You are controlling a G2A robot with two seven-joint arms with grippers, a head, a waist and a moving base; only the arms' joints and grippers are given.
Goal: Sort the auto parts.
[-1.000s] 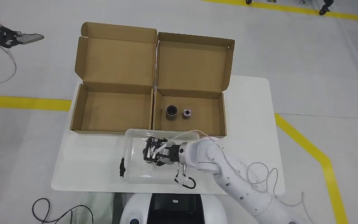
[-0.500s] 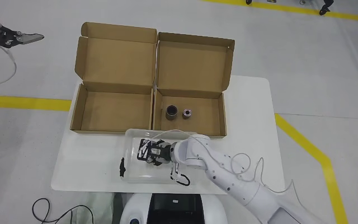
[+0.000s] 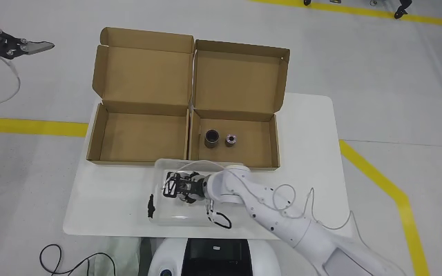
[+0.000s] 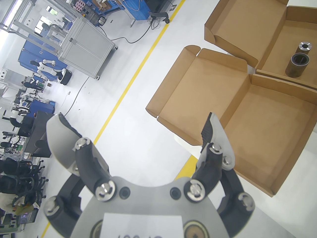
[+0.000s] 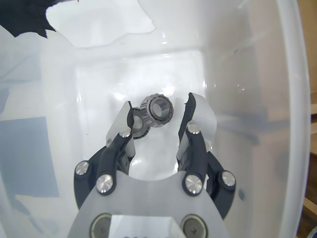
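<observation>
Over the last second the right gripper [image 3: 173, 187] has slid steadily to the left inside the clear plastic bin [image 3: 158, 208] at the near edge of the desk [image 3: 311, 138]. It has gone from about the bin's middle to a spot close to its left end. Its white arm [image 3: 262, 207] has followed, stretching further left across the bin.

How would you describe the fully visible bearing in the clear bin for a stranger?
On the white table, a clear bin sits beside the cardboard boxes. Inside, two grey bearings lie at the right gripper's open jaws. The wanted bearing shows its whole ring, overlapping the other bearing, half hidden by a finger.
</observation>
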